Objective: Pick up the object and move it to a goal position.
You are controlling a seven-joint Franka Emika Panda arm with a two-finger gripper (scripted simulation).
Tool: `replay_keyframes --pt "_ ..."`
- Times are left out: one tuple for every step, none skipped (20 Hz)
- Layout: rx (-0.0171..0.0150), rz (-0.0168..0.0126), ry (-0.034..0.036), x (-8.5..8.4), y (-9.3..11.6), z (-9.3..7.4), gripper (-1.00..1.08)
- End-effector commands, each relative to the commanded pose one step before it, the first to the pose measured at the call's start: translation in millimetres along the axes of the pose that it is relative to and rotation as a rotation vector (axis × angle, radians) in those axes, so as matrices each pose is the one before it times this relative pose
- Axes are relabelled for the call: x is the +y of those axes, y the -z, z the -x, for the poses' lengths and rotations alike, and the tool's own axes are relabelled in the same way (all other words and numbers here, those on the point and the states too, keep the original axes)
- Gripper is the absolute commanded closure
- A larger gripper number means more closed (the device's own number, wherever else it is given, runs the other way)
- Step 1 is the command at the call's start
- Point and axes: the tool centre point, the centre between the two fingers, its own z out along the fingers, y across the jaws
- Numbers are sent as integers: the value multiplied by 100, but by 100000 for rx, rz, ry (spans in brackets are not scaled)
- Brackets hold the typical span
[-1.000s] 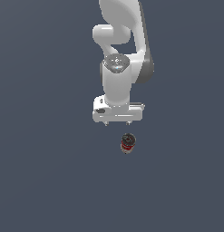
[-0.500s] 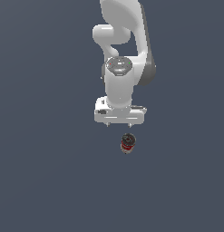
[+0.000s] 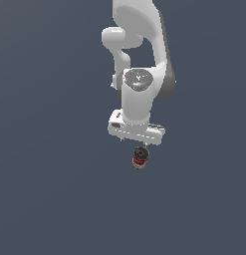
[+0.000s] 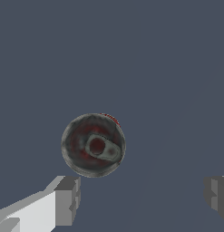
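The object, a small can (image 3: pixel 140 158) with a red label and a dark metal lid, stands upright on the flat grey floor just below the arm's hand in the exterior view. In the wrist view the object (image 4: pixel 93 145) shows from above as a dark round lid with a pull tab. My gripper (image 3: pixel 133 145) hangs above and slightly behind it, fingers spread wide. In the wrist view my gripper (image 4: pixel 141 199) is open, one grey fingertip (image 4: pixel 68 199) on each side, and the can lies outside the gap between them, nothing held.
The white arm (image 3: pixel 139 64) reaches down from the top of the exterior view. A plain dark grey floor (image 3: pixel 55 199) surrounds the can on all sides.
The hand has come down and shifted slightly toward the can. The can has not moved, and the fingers stay open.
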Motion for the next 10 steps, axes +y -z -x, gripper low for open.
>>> replay_keyframes --pt "161 336 -5844 -519 -340 -244 -92" --pt "74 134 -2295 -211 -135 -81 -92" --pt "80 135 -2293 -213 -135 -75 -92" --pt "86 135 -2290 -216 -136 -68 -92" --pt "92 136 -2289 -218 -136 -62 -92" --pt "98 136 -2285 -220 -136 -55 -92" --pt "104 136 -2284 -222 -136 -48 -92" --pt "110 135 -2271 -222 -136 -41 -92" --pt "111 128 -2170 -214 -130 -32 -92" --pt "111 121 -2052 -203 -123 -25 -92"
